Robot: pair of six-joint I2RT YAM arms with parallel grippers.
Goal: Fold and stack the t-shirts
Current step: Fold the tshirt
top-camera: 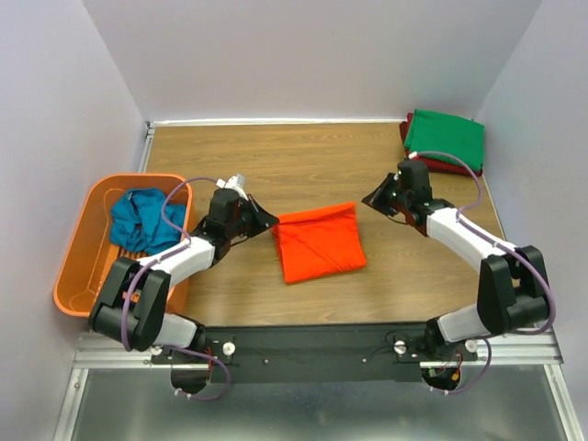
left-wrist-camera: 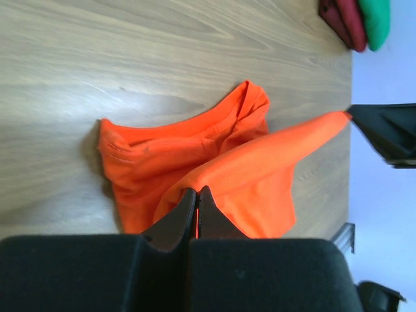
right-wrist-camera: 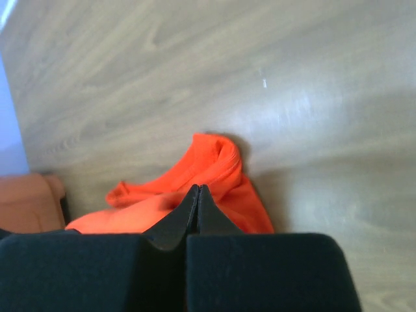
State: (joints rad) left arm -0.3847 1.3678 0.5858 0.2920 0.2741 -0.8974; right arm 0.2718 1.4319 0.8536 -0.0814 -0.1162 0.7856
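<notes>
Top external view: the orange t-shirt lies folded on the table, a little to the right of the basket. The left gripper is clenched on the cloth at the corner nearer the basket. The right gripper pinches the corner farther from the basket, which the left wrist view shows drawn to a taut point. The teal-blue t-shirt sits crumpled inside the basket. Well apart from the basket, across the table, the green t-shirt rests on the dark red t-shirt.

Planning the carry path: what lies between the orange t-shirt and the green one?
The right gripper holding the orange t-shirt, then bare table; top view.
</notes>
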